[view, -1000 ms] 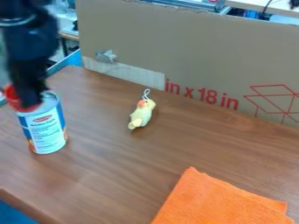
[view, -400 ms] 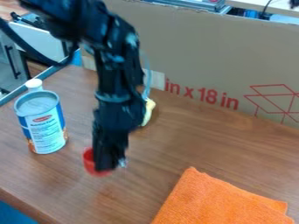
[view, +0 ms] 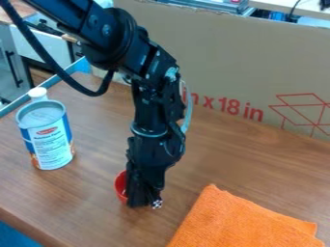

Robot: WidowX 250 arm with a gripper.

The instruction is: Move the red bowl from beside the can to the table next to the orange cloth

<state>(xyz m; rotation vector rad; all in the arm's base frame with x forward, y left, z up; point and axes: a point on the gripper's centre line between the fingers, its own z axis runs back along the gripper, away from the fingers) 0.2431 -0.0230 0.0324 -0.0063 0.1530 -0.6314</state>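
We see a small, rounded red cup (view: 120, 186) grasped by the fingers of the black gripper (view: 143, 201), near side, left of centre; brown wood-grain table (view: 226, 154), tan cardboard panel (view: 232, 58) behind.

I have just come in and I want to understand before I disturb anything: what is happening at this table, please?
A black robot arm reaches down from the upper left, and its gripper appears to hold a red cup low at the wooden table. The cup is between a blue-and-white can and an orange cloth. A white-capped container stands behind the can, and a cardboard panel is at the back.
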